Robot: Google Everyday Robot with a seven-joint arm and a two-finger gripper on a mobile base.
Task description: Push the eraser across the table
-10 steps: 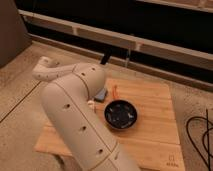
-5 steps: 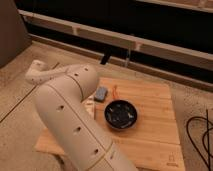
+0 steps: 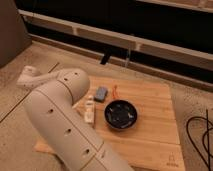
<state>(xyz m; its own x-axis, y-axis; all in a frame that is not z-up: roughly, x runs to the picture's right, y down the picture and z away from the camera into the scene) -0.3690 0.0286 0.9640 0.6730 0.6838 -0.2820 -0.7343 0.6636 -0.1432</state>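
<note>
The eraser [image 3: 101,93] is a small grey-blue block lying on the low table [image 3: 155,135] with a light wooden plank top, near the middle of its far half. My white arm [image 3: 55,110] fills the left foreground and covers the table's left side. Its elbow [image 3: 27,77] points to the left. My gripper does not show; it is hidden behind the arm or out of view. The arm's edge is a short way left of the eraser.
A black bowl [image 3: 121,115] sits just right of and nearer than the eraser. A small orange item [image 3: 115,91] lies beside the eraser. A small white bottle-like object [image 3: 89,109] lies next to the arm. Dark cables [image 3: 200,135] lie on the floor at right. A dark wall with a ledge [image 3: 125,40] runs behind.
My arm has swung to the left, uncovering the eraser and then the white object beside it. The bowl has not moved.
</note>
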